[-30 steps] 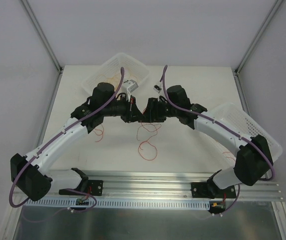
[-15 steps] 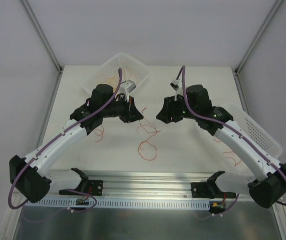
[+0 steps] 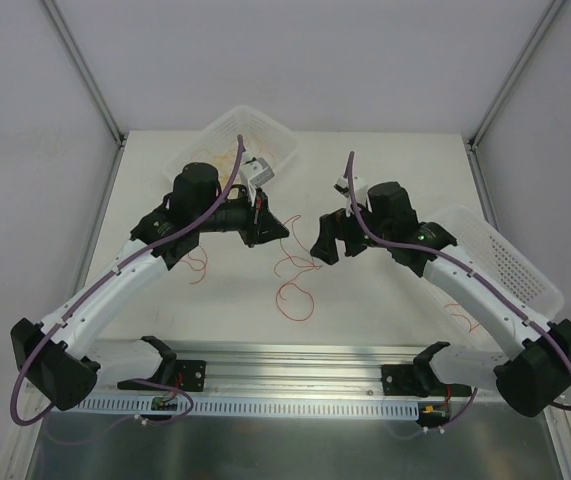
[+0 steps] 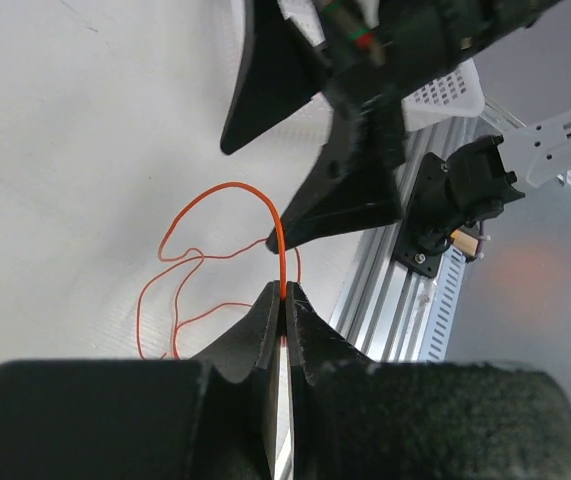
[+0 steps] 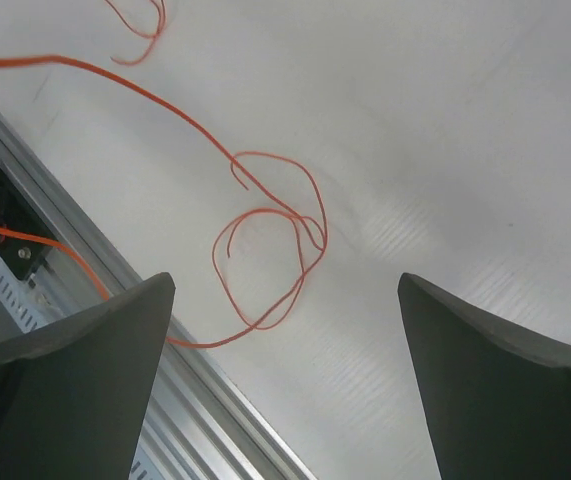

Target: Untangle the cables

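Thin orange and red cables (image 3: 295,266) lie in curly loops on the white table between the two arms, with a larger loop (image 3: 296,301) nearer the rail. My left gripper (image 3: 270,228) is shut on one orange cable (image 4: 221,187), which arches up from its fingertips (image 4: 285,292) and trails down to the table. My right gripper (image 3: 323,243) faces it a short way off and stands wide open. In the right wrist view nothing is between the jaws (image 5: 285,282), and an orange double loop (image 5: 265,211) lies on the table below them.
A white basket (image 3: 277,137) at the back left holds more orange strands (image 3: 227,156). A second white basket (image 3: 510,262) sits along the right side. A small red strand (image 3: 197,266) lies under the left arm. The aluminium rail (image 3: 295,365) runs along the near edge.
The right gripper drew away from the left one, swung right, then came partly back, and its jaws opened wide. The left gripper stayed shut on the orange cable and rose slightly.
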Controlling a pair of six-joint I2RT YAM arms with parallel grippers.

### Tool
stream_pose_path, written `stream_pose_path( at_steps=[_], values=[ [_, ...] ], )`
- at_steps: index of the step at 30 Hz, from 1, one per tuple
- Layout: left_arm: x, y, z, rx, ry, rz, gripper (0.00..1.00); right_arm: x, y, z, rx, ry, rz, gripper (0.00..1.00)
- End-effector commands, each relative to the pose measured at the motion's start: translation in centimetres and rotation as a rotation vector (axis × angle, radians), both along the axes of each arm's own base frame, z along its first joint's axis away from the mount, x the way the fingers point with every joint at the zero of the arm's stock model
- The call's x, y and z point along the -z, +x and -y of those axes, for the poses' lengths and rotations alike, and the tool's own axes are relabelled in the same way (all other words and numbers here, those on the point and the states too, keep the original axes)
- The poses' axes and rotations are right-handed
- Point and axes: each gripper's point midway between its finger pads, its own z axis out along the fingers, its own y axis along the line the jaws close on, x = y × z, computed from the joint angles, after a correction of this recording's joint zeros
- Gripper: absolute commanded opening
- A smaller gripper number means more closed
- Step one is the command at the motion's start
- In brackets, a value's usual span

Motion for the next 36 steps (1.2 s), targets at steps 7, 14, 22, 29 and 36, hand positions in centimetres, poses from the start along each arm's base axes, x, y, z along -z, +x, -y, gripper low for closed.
stream_pose_path(
  at_steps=[7,14,22,29,36],
  values=[
    [-3.5,-2.7,-0.2,0.132,-0.074,0.149,0.0,1.8,1.2,-4.4,-0.145,0.155,-0.019,0.97],
    [-3.5,-2.5,-0.4,0.114,-0.072,0.151,0.0,3.4,2.1,-6.2,-0.169,0.206,-0.062,0.77],
    [-0.3,-0.6,-1.1,-0.01,-0.003,0.107,0.0,-0.3,2.5,-3.6,-0.162,0.189,-0.006,0.01],
    [2.4,1.4,-2.1,-0.153,0.056,0.052,0.19,-7.8,2.9,-0.2,-0.099,0.14,0.154,0.01],
    [3.2,1.7,-2.7,-0.194,0.075,0.065,0.6,-17.4,2.4,3.7,0.03,0.111,0.303,0.01]
  ],
)
